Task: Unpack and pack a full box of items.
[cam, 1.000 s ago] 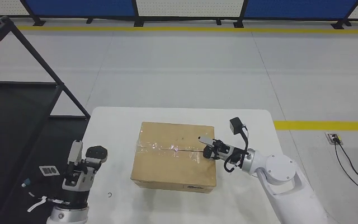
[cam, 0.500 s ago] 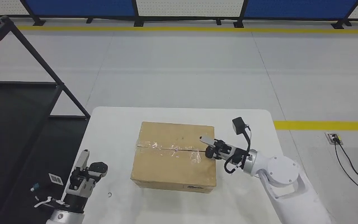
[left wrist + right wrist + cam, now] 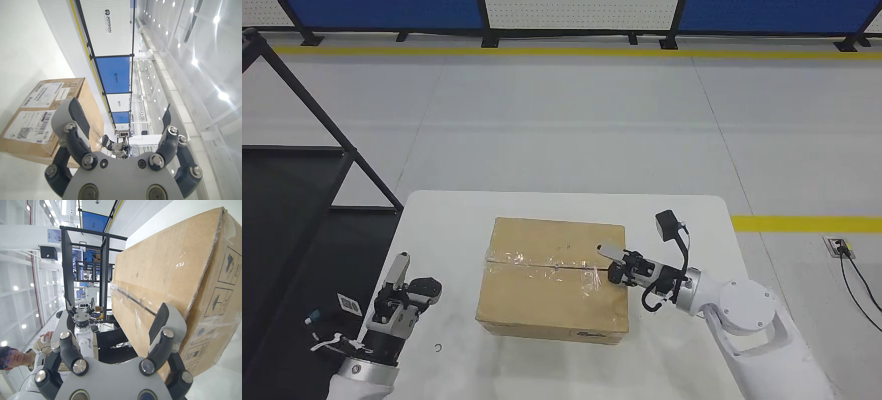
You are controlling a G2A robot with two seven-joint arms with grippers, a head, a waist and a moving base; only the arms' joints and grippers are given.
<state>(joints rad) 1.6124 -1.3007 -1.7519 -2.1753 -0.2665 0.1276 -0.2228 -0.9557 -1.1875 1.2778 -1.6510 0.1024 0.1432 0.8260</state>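
Observation:
A closed cardboard box (image 3: 552, 290) with a taped seam along its top stands in the middle of the white table (image 3: 682, 215). My right gripper (image 3: 614, 263) is open at the box's right end, level with the seam. In the right wrist view one pad (image 3: 159, 320) lies over the box (image 3: 160, 266) top by the tape, and the right gripper (image 3: 113, 323) holds nothing. My left gripper (image 3: 412, 283) is open near the table's front left corner, apart from the box. The left wrist view has the left gripper (image 3: 122, 117) empty, with the labelled end of the box (image 3: 47, 113) beyond it.
A black metal frame (image 3: 312, 110) stands on the floor left of the table. A small ring (image 3: 438, 348) lies on the table near the front left. Bare table surface runs behind the box and on both sides of it.
My left arm dropped toward the table's front left corner, then rose a little and swung toward the box. The right gripper has barely shifted at the box's right end.

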